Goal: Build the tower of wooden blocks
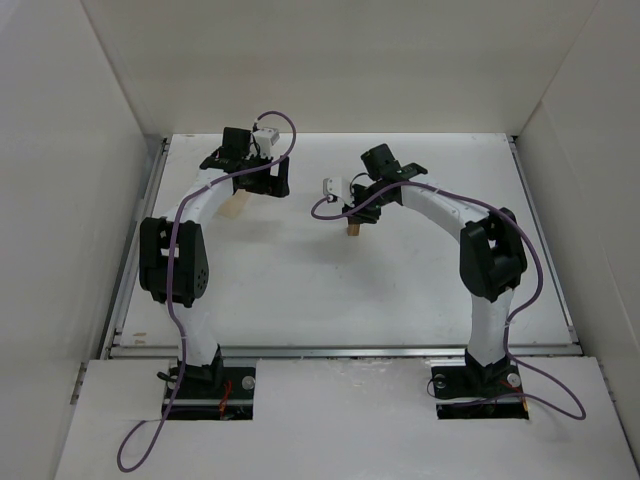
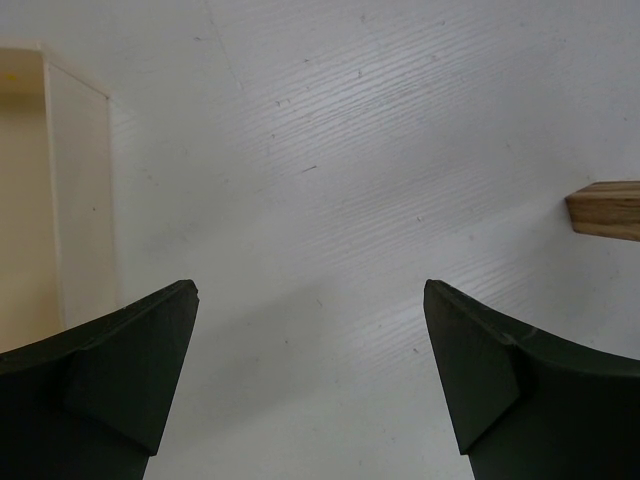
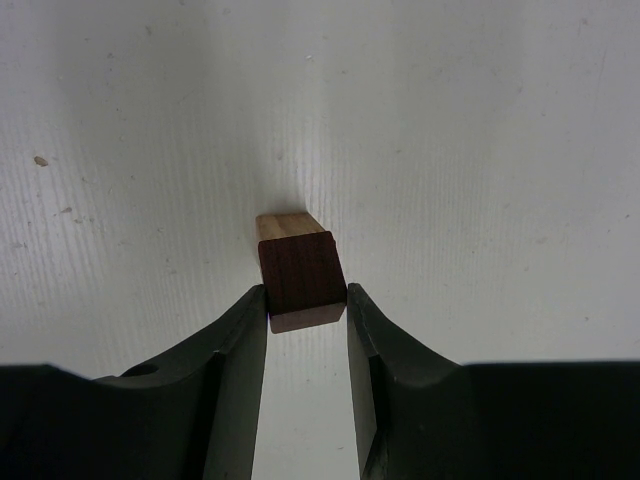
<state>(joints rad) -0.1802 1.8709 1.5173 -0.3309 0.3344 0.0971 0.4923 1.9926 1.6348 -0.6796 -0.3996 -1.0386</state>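
In the right wrist view the dark reddish-brown cube (image 3: 300, 275) sits on top of the light tan cube (image 3: 288, 224), whose far edge shows behind it. My right gripper (image 3: 306, 295) is shut on the dark cube, one finger against each side. From above, the small stack (image 1: 352, 229) shows just below the right gripper (image 1: 360, 214), near the table's middle. My left gripper (image 2: 310, 300) stands wide open over bare table with nothing between its fingers; from above it (image 1: 272, 184) is to the left of the stack.
A larger pale wooden box (image 2: 50, 190) lies by the left gripper's left finger, also visible from above (image 1: 236, 205). A tan wooden edge (image 2: 608, 208) pokes in at the right of the left wrist view. White walls enclose the table (image 1: 420, 290).
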